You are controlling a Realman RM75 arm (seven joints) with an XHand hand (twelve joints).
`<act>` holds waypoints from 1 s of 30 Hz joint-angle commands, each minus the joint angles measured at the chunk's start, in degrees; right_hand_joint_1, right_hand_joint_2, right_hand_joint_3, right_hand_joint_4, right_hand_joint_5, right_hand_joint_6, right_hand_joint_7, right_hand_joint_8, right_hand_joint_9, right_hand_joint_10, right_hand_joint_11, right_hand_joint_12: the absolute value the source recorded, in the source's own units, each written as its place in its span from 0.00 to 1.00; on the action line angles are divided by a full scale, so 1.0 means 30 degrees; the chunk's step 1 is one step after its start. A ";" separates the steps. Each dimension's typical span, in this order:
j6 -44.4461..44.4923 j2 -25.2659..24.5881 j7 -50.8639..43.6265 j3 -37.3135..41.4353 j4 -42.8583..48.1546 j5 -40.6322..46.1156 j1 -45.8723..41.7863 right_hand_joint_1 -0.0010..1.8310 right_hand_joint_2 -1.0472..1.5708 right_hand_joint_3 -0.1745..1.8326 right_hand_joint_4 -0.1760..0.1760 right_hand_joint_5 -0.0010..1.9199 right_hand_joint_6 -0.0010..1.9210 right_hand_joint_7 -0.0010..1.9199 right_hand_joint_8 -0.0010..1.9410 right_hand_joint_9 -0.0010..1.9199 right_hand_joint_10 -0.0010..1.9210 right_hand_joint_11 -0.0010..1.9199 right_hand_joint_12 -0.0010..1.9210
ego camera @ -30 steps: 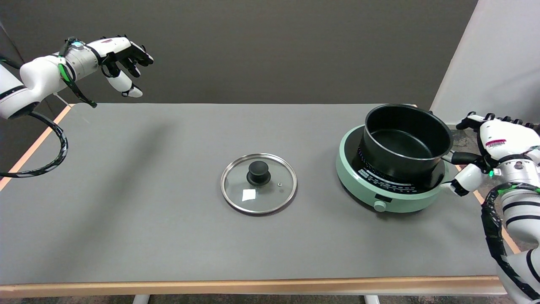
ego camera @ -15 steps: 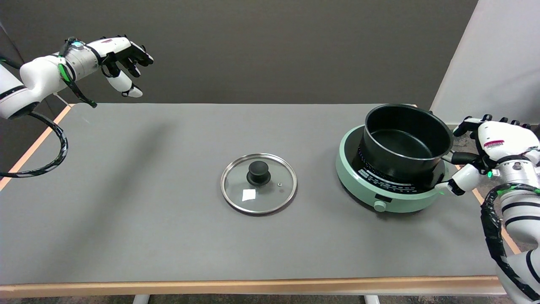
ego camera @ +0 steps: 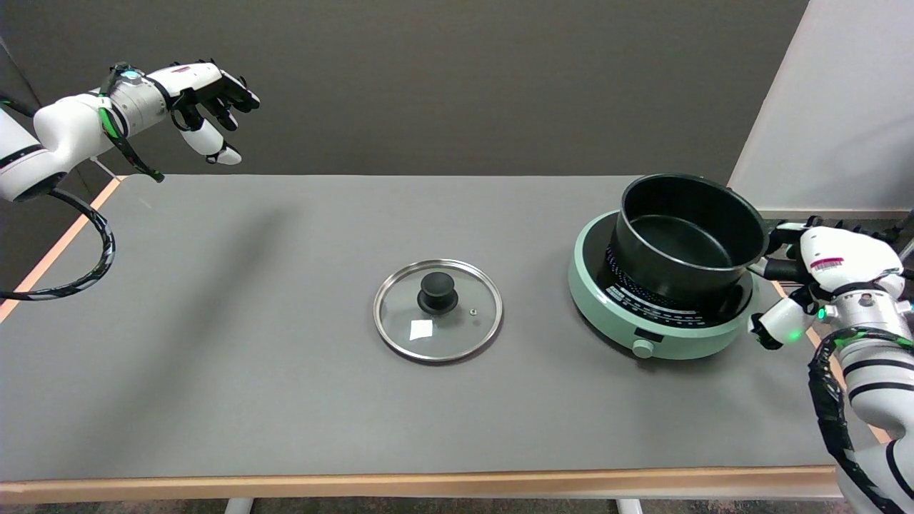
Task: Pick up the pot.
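Black pot (ego camera: 685,239) sitting on the green hotplate (ego camera: 660,296) at the right of the tabletop (ego camera: 285,400); right hand (ego camera: 821,282) curled around the side handle (ego camera: 775,269), thumb low and apart. Weak off-centre grip: risk of tipping, slipping, or dragging the hotplate

Bench (ego camera: 250,400): grey top with a light wood edge, running across the frame. Directly on it: a glass lid (ego camera: 438,310) with a black knob, lying flat at centre, and a mint-green induction cooker (ego camera: 607,303) at right, well apart from the lid.
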 commanded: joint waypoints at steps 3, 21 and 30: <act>0.0089 -0.0004 -0.0046 -0.0338 0.0039 0.0115 -0.0069 0.68 0.20 1.00 0.60 0.52 0.52 0.52 0.52 0.52 0.52 0.52 0.52; 0.0159 0.1220 0.0327 -0.0693 0.0066 0.0426 0.0925 0.66 0.45 0.88 0.20 0.88 0.87 0.88 0.87 0.88 0.87 0.88 0.87; 0.0159 0.1246 0.0327 -0.0506 0.0013 0.0330 0.0879 0.68 0.50 0.74 0.25 0.89 0.89 0.89 0.88 0.89 0.89 0.89 0.89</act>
